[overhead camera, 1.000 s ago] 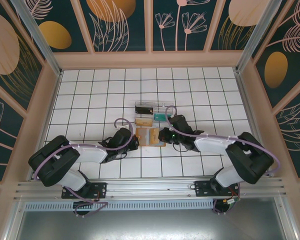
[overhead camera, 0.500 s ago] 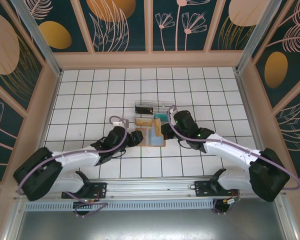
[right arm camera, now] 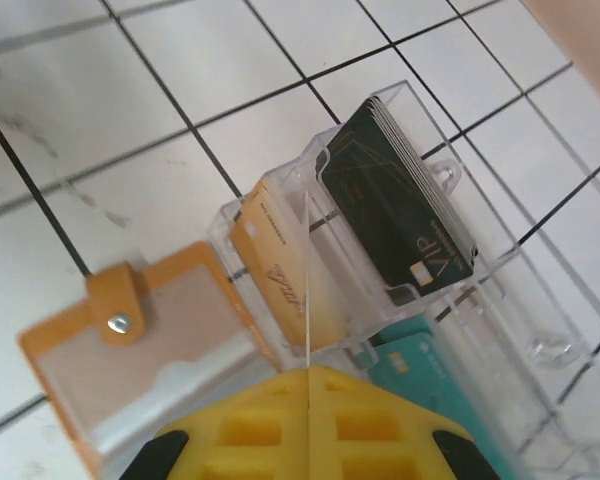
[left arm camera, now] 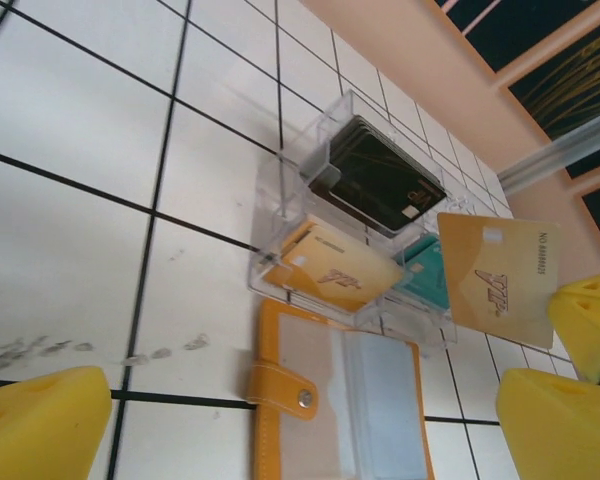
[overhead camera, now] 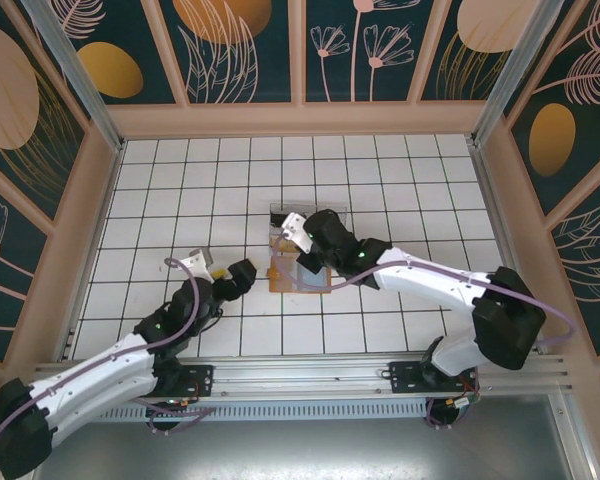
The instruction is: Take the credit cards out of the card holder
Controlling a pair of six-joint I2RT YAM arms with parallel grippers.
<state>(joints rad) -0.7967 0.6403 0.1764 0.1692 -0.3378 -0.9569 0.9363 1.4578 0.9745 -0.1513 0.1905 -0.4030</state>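
Overhead, the right gripper (overhead camera: 302, 232) hangs over the near edge of the clear tray (overhead camera: 332, 212), closed on a gold card (overhead camera: 293, 222). The card holder (overhead camera: 298, 275) lies open on the white tiled table (overhead camera: 180, 180) just near of the tray. The left gripper (overhead camera: 240, 278) sits to its left, apart from it.

From the left wrist, that gripper's yellow fingers (left arm camera: 40, 425) are spread wide and hold nothing. The holder is between them, its snap tab (left arm camera: 280, 385) pointing left. Its pale pocket panels (left arm camera: 385, 395) are too glazed to tell whether another card remains inside. The tray touches the holder's far edge and holds black cards (left arm camera: 380, 175), a matching gold one (left arm camera: 340, 272) and a teal card (left arm camera: 425, 285). The pinched card hangs to the right of these in this view.

From the right wrist, the pads (right arm camera: 250, 420) are pressed together on the card. It shows edge-on as a thin line over the divider between the gold and black compartments.

The step in hand looks like setting this card down with its like. It would go best shifted left, clear of the divider, and tipped to match the slanted card. It should be let go only once its lower edge is inside the wall. The dividers and upright walls are what could catch it. A knock might also slide the tray into the holder.
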